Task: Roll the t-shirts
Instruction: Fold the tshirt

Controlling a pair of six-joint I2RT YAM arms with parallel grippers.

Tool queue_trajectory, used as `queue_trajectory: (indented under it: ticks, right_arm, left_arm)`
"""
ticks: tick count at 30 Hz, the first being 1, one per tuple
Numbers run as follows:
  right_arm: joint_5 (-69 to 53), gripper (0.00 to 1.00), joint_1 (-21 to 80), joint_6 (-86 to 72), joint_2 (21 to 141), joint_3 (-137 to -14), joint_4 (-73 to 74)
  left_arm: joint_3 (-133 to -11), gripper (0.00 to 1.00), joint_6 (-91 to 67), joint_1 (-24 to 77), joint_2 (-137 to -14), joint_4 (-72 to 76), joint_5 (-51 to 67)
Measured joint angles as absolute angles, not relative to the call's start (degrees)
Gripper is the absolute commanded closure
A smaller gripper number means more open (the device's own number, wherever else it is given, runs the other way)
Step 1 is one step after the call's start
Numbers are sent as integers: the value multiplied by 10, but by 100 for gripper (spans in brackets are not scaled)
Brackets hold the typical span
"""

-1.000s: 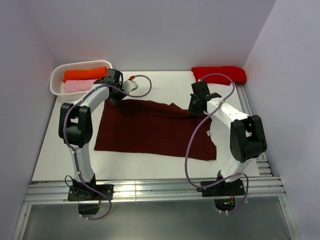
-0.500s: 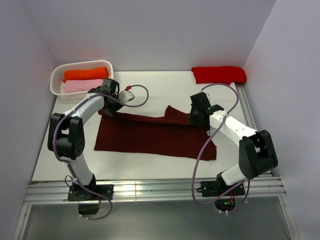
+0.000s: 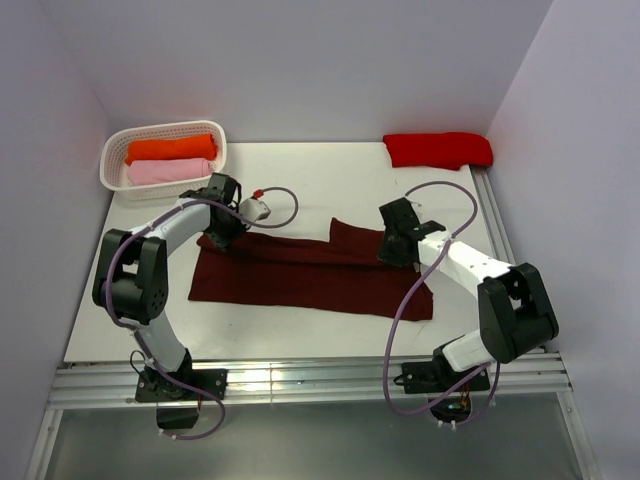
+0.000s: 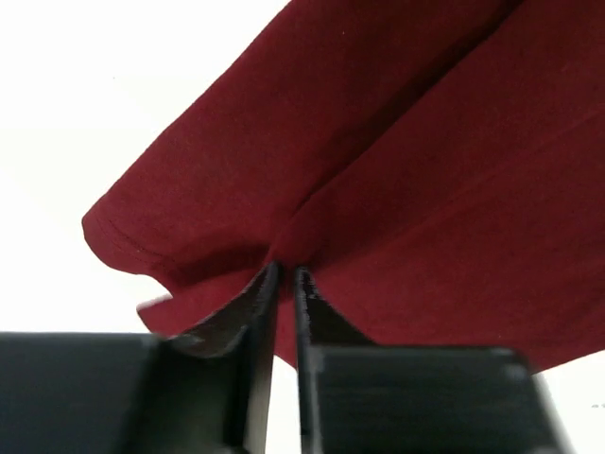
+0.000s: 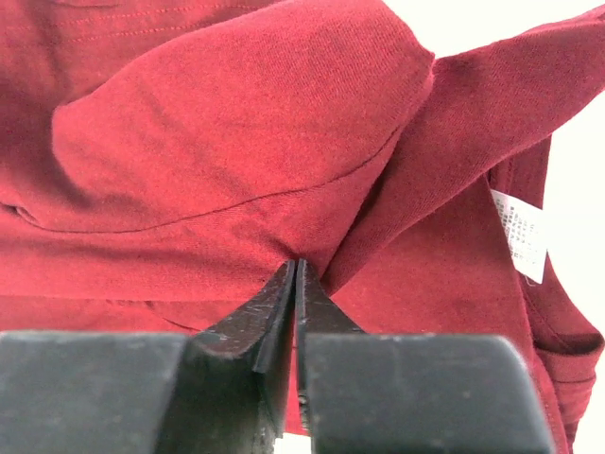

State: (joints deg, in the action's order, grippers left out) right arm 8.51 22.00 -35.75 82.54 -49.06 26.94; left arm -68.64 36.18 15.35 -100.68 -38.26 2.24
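Observation:
A dark maroon t-shirt (image 3: 310,275) lies across the middle of the table, its far part folded over toward the near edge. My left gripper (image 3: 222,235) is at the fold's left end. In the left wrist view it (image 4: 285,270) is shut on a pinch of the maroon cloth (image 4: 425,142). My right gripper (image 3: 392,250) is at the fold's right end. In the right wrist view it (image 5: 297,263) is shut on a gathered fold of the cloth (image 5: 217,123), with a white label (image 5: 520,232) off to the right.
A white basket (image 3: 113,170) at the far left holds a rolled orange shirt (image 3: 170,148) and a rolled pink shirt (image 3: 165,171). A bright red shirt (image 3: 438,149) lies bunched at the far right. Walls close in on three sides, and metal rails (image 3: 500,230) run along the right edge.
Both grippers have moved toward the near edge, pulling the maroon shirt's far edge with them. The shirt is now a narrower folded band.

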Motion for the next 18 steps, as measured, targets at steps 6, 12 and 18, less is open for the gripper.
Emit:
queue_trajectory:
  ticks: [6, 12, 18]
  right_arm:
    - [86, 68, 220, -362, 825, -488, 266]
    - [86, 63, 220, -362, 822, -486, 268]
    - [84, 62, 223, -361, 793, -496, 283]
  left_arm:
    - [-686, 62, 351, 154, -1001, -388, 28]
    - [-699, 62, 346, 154, -980, -411, 38]
    - [-731, 62, 333, 154, -957, -428, 42]
